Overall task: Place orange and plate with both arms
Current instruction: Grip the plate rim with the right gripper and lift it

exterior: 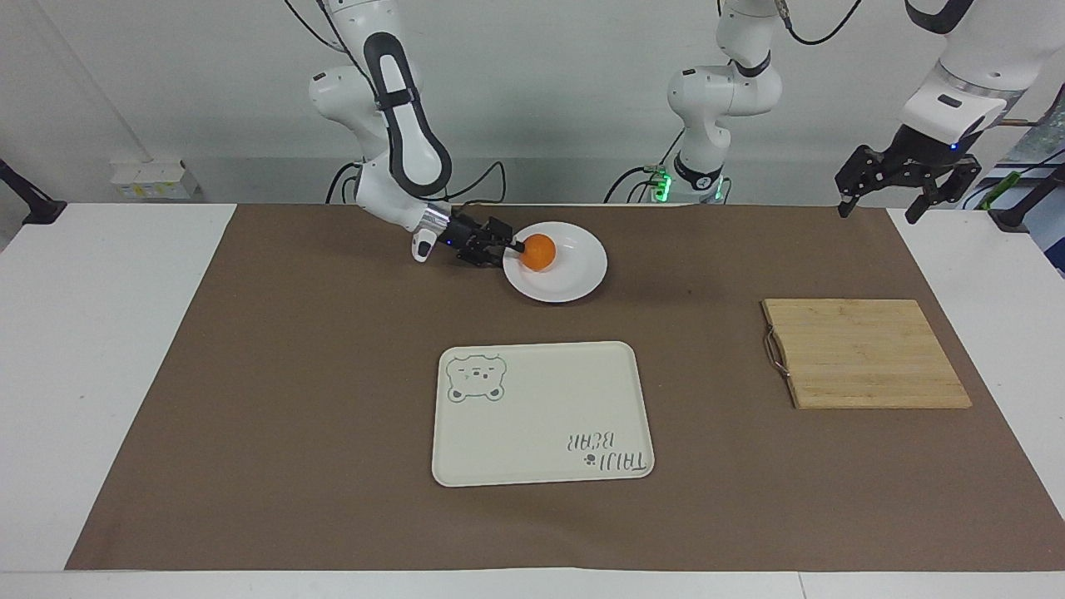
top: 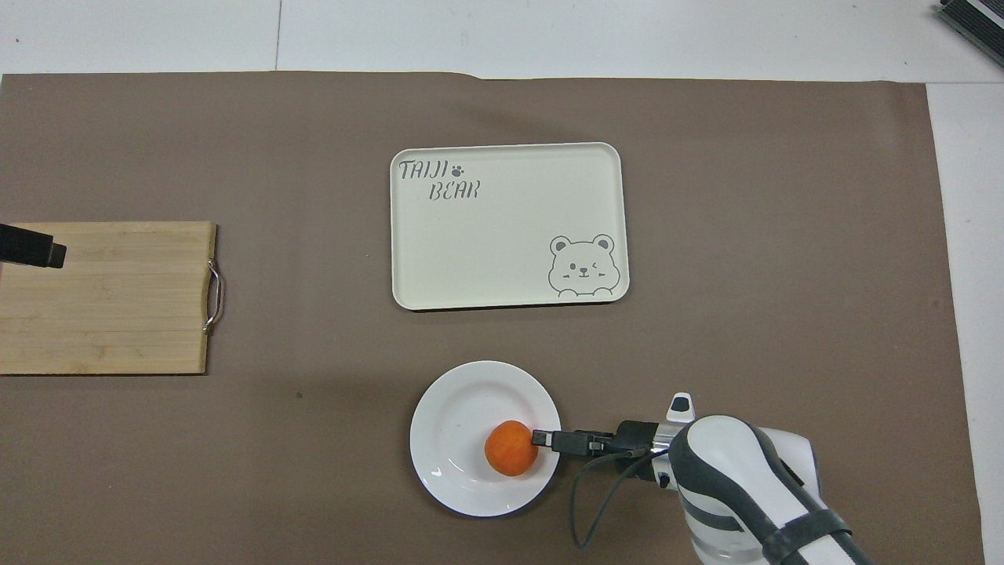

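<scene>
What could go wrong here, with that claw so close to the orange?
The right gripper comes in low from the side, its tips at the orange, so it might roll the fruit across the plate instead of grasping it. It crosses the plate's rim, so it might also nudge the plate. The left gripper waits above the table's edge.
</scene>
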Controlling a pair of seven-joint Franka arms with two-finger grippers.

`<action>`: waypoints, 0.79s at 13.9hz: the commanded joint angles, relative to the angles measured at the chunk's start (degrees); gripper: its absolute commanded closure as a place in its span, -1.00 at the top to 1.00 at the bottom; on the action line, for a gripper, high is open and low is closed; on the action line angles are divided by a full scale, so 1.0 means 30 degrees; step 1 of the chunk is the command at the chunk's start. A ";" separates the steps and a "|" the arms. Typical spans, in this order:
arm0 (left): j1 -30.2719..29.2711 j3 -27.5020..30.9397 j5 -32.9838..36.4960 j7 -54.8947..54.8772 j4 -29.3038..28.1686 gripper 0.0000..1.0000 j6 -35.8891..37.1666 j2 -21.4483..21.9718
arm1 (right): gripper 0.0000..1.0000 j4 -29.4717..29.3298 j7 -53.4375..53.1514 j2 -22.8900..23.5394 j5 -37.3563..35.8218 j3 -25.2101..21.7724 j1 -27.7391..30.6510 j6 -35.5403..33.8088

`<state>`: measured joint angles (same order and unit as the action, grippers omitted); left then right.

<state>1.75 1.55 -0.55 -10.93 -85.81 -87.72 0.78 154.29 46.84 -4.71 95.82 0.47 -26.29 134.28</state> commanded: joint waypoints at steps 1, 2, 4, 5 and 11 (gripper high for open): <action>-0.0173 -0.0107 0.0270 -0.0136 0.0126 1.00 0.0381 0.0092 | -0.49 -0.0072 0.0559 0.0106 0.0815 -0.0040 -0.0141 0.0329; -0.0173 -0.0107 0.0270 -0.0136 0.0126 1.00 0.0381 0.0121 | -0.72 -0.0101 0.0442 0.0106 0.0815 -0.0040 -0.0141 0.0357; -0.0173 -0.0107 0.0270 -0.0136 0.0126 1.00 0.0381 0.0092 | -1.00 -0.0218 -0.0024 0.0252 0.0815 -0.0040 -0.0141 0.0474; -0.0173 -0.0107 0.0270 -0.0136 0.0126 1.00 0.0381 0.0092 | -1.00 -0.0248 -0.0231 0.0340 0.0815 -0.0011 -0.0170 0.0794; -0.0173 -0.0107 0.0270 -0.0136 0.0126 1.00 0.0381 0.0092 | -1.00 -0.1125 -0.1052 0.0838 0.0815 -0.0040 -0.0054 0.0563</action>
<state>1.75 1.55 -0.55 -10.93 -85.81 -87.71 0.78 153.29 45.17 -4.14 96.58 0.41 -26.33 135.50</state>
